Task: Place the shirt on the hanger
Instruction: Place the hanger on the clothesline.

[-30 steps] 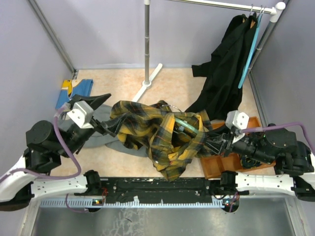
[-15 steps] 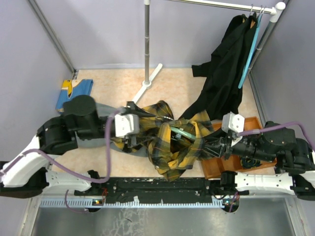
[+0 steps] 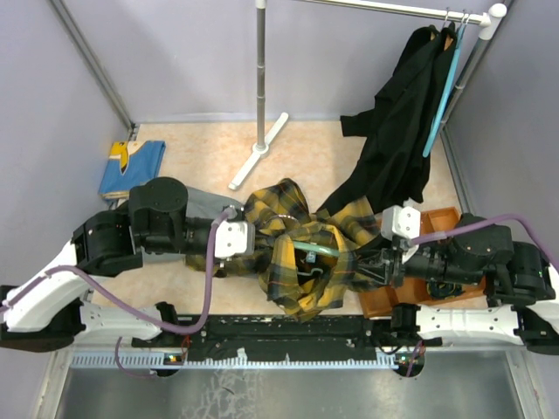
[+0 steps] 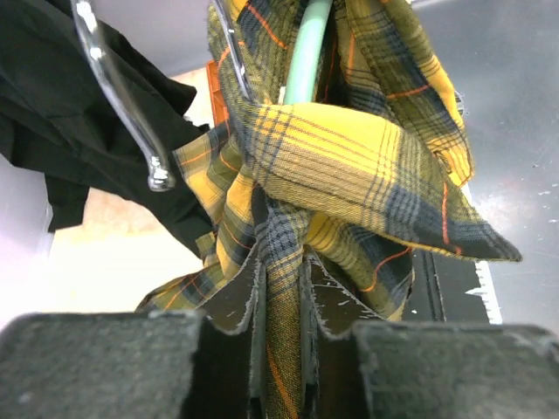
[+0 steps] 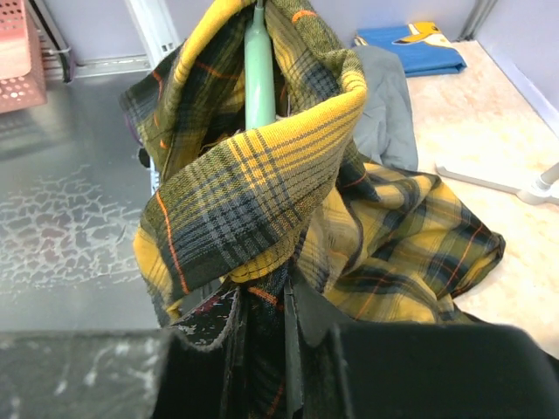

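Observation:
The yellow plaid shirt [image 3: 297,249] hangs bunched between both arms near the table's front. The pale teal hanger [image 3: 320,251] pokes out of its folds; in the wrist views a stretch of the hanger's bar [image 4: 307,52] [image 5: 259,65] runs up inside the cloth. Beside the shirt a chrome hook [image 4: 118,92] curves. My left gripper [image 3: 255,249] [image 4: 284,301] is shut on a vertical fold of the shirt [image 4: 349,157]. From the right, my right gripper [image 3: 365,264] [image 5: 264,327] is shut on another fold of the shirt [image 5: 262,201]. Whether it also pinches the hanger is hidden.
A rack pole [image 3: 260,78] rises from a white foot [image 3: 258,150] at the back. A black garment [image 3: 393,122] and a plain teal hanger [image 3: 442,87] hang at the back right. Blue cloth [image 3: 131,166] and grey cloth [image 3: 199,202] lie left. A brown box [image 3: 424,288] sits under the right arm.
My left arm swung in from the left to the shirt and its jaws closed on a fold. The shirt bunched toward the middle. The right gripper shifted slightly left, still shut.

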Tool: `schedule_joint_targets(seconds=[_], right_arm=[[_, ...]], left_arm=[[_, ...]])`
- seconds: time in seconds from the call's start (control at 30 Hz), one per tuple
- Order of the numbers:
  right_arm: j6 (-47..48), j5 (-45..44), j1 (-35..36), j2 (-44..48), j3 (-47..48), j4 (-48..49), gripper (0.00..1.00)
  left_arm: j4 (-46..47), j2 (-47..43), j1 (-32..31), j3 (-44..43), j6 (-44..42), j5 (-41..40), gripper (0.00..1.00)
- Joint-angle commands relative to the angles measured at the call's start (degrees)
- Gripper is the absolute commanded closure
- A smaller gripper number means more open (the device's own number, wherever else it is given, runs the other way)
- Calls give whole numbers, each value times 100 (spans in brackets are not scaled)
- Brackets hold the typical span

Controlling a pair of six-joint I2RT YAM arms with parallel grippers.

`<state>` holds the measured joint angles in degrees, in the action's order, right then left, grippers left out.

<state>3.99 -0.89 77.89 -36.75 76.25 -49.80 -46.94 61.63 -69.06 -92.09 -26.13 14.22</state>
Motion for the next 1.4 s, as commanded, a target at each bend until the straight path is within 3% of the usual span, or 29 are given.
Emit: schedule_joint_targets(seconds=[0.0,0.03,0.1,0.17,0.23,0.4,0.6,0.9,1.1,1.37], right_arm=[[17,-124,42,138,390,706,100],[-7,-345,42,142,416,668,91],[-46,-949,42,128,555,488,64],[-132,-1711,42,164,718,400,53],[-181,-2433,42,213,878,491,50],[-41,-2902,42,135,1015,1347,48],[29,-2920,42,-955,1239,2170,45],[-383,-3093,42,-1431,355,4192,44],[-660,-3013,42,-1575,76,4445,48],[-698,-3381,42,-1574,-135,4729,61]], left_arm=[[-81,-106,-2,104,9,-19,96],[-88,-114,-2,108,21,-71,100],[-64,-152,-3,137,68,-298,100],[2,-221,-3,199,154,-627,100],[33,-263,3,269,244,-849,100],[140,-224,-2,267,518,-1341,100],[693,-52,-2,304,783,-1741,100],[1102,82,-2,317,921,-1841,100],[1123,131,2,220,859,-1855,100],[1164,88,-1,299,785,-1615,100]])
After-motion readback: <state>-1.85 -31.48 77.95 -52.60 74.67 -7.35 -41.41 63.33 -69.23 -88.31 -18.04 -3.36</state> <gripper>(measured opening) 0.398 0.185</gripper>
